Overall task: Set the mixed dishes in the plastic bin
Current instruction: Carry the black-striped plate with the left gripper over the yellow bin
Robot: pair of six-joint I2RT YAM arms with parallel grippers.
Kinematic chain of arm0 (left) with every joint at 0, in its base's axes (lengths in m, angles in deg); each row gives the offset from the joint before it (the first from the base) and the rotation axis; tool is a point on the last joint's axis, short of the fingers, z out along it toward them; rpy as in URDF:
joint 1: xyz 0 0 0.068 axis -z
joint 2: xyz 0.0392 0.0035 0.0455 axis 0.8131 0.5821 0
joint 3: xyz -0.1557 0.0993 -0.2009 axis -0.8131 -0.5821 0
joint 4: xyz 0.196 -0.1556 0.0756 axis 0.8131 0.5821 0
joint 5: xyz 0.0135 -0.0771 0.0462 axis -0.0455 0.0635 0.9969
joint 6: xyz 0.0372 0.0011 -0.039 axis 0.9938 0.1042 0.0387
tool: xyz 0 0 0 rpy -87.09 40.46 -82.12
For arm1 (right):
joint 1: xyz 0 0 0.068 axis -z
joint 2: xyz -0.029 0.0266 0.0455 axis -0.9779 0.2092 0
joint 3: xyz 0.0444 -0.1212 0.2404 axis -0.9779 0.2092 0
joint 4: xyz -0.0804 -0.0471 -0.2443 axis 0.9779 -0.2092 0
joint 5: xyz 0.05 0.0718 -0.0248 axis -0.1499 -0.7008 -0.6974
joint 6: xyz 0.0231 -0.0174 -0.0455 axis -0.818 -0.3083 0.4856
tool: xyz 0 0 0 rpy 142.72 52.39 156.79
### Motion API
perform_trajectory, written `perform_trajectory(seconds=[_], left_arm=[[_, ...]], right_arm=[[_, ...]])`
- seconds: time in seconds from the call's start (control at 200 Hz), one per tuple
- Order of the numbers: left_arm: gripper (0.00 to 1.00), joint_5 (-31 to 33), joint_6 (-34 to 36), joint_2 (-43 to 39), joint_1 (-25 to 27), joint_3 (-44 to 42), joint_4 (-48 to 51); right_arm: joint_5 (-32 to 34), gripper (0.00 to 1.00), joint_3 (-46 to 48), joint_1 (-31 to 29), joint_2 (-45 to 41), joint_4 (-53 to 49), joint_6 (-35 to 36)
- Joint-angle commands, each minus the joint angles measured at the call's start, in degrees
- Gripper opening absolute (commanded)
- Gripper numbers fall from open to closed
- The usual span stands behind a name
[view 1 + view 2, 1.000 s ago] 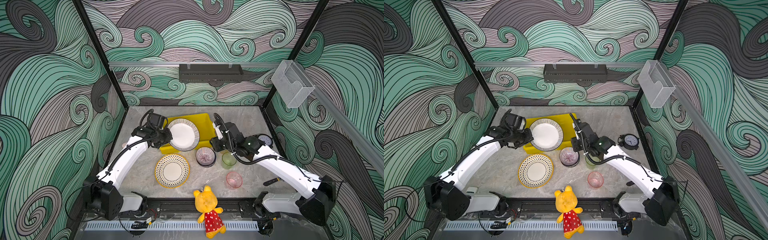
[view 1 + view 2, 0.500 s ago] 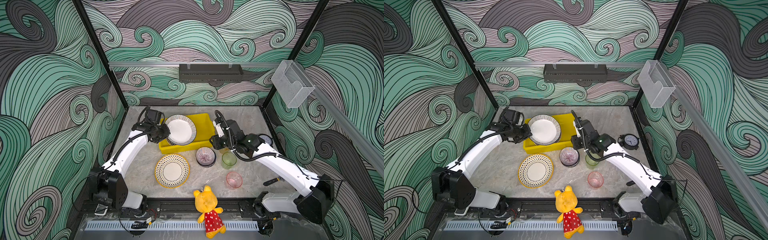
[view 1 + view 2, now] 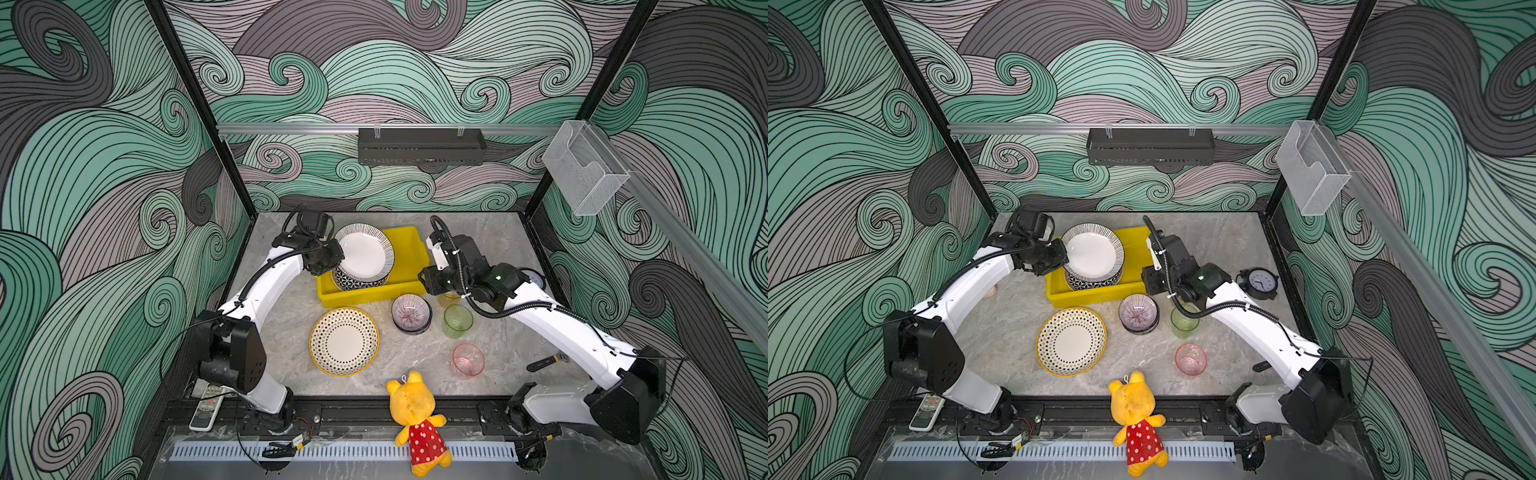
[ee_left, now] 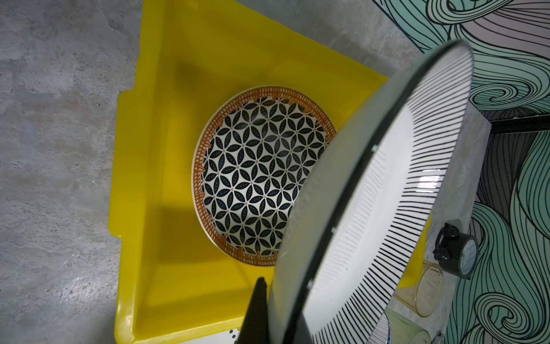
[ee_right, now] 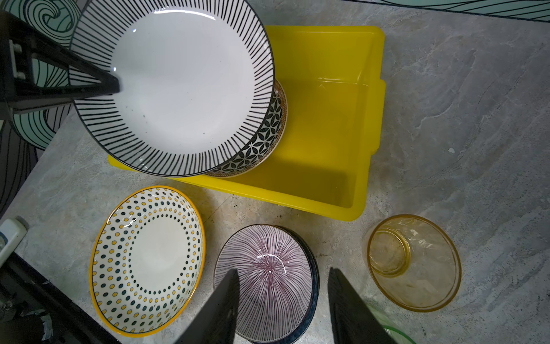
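Compared with one second ago, the striped plate [image 3: 365,255] is no longer over the front-left corner of the yellow bin [image 3: 409,249]. It now sits further toward 12 o'clock, above the left half of the bin and right over the flower-pattern plate [image 3: 357,283] that already lies inside. It is tilted, and I cannot tell if it touches the plate below. In my judgement the carry is almost finished, and only the lowering and the release remain.

The left gripper [image 3: 334,254] is closed tight on the rim of the striped plate, at the plate's 9 o'clock side. The right gripper [image 5: 282,271] is about half open and holds nothing. It hangs over the purple bowl [image 3: 410,312] and, as far as I can see, does not touch it.

Outside the bin there are six dishes: the dotted plate [image 3: 344,341] at 6 o'clock from it, the purple bowl with a dark bowl under it, and the amber cup [image 5: 413,262], green cup [image 3: 458,320] and pink cup [image 3: 468,359] toward 4 o'clock.
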Motion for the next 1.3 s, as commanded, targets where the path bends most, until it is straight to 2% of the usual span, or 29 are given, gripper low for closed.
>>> perform_trajectory(seconds=[0.0,0.686,1.296], left_arm=[[0.00,-0.70,0.42,0.15,-0.66,4.43,-4.44],[0.00,-1.13,0.87,9.57,-0.95,10.66,-0.26],[0.00,-1.42,-0.37,12.60,-0.95,11.68,0.06]], right_arm=[[-0.36,0.51,-2.09,0.59,0.59,-0.82,0.18],[-1.55,0.51,-3.07,0.99,1.28,-2.05,-0.02],[-2.37,0.53,-3.24,1.03,1.21,-2.14,-0.02]])
